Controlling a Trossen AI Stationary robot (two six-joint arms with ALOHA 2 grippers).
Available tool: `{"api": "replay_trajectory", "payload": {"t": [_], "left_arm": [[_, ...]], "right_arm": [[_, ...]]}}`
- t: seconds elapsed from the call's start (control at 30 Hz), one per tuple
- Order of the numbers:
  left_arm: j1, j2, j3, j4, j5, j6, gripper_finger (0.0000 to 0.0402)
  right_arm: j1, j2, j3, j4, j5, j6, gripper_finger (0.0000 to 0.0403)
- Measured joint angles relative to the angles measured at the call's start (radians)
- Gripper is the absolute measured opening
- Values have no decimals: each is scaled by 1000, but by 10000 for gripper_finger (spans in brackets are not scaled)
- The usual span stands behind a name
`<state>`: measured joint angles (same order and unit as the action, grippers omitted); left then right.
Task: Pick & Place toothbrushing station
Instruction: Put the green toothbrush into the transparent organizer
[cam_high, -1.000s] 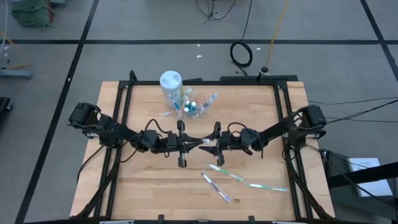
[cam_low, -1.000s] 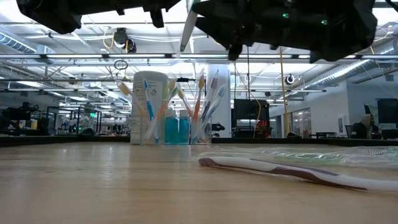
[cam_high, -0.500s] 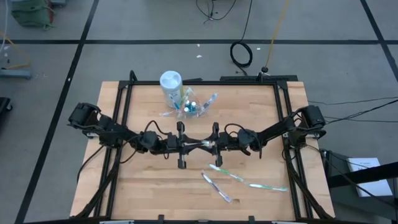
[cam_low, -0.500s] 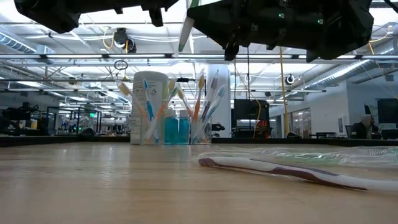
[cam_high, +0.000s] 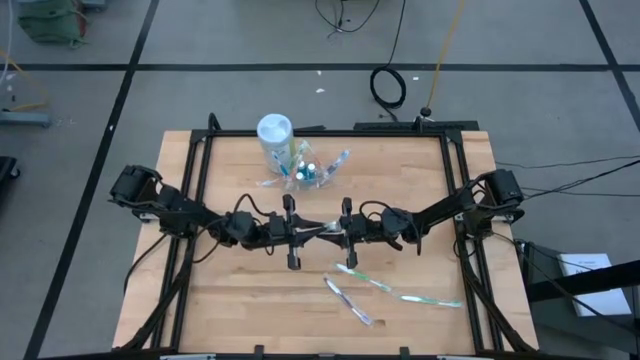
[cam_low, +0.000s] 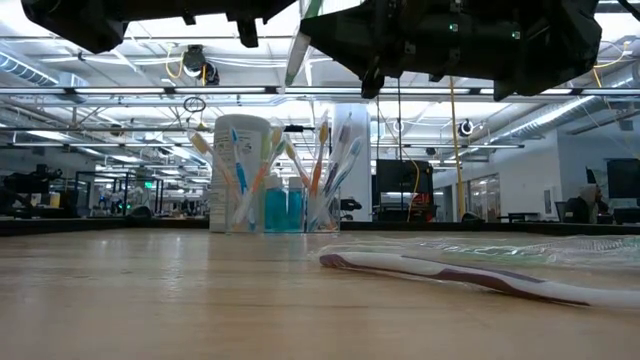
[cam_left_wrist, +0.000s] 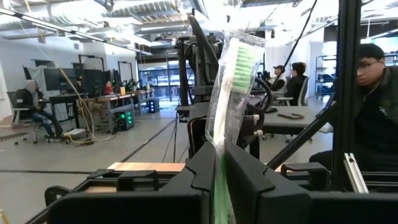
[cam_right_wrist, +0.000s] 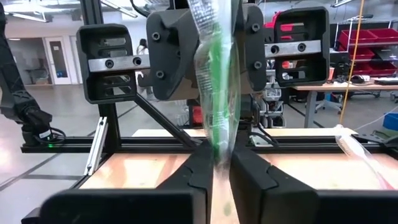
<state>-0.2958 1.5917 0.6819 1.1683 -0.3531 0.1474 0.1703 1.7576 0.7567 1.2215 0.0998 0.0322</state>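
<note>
Two grippers, left gripper (cam_high: 300, 231) and right gripper (cam_high: 337, 233), meet fingertip to fingertip above mid-table, both clamped on one wrapped green toothbrush (cam_left_wrist: 231, 93). Handover advice: one side should release only once the other's grip is sure. Wooden table (cam_high: 230, 300): three loose wrapped toothbrushes (cam_high: 385, 286) nearer than the clear holder (cam_low: 280, 205). Beyond: workshop, a seated person (cam_left_wrist: 374, 106).

Even, bright overhead light fills every view, with only soft, faint shadows. Ceiling strip lamps (cam_low: 120, 92) glare in the low view, turning the arms overhead to dark silhouettes. Between the jaws, the wrapped toothbrush (cam_right_wrist: 217, 93) is blurred; its wrapper glints.
</note>
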Motion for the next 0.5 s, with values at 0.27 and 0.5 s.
{"api": "replay_trajectory", "payload": {"t": [0.27,0.5], "left_arm": [[-10,-3,0,-34,-37,-3,104],[-12,-44,0,-127,-42,-40,198]], "right_arm": [[0,-1,0,-24,5,1,19],[-1,-99,-2,-381,62,1,19]]}}
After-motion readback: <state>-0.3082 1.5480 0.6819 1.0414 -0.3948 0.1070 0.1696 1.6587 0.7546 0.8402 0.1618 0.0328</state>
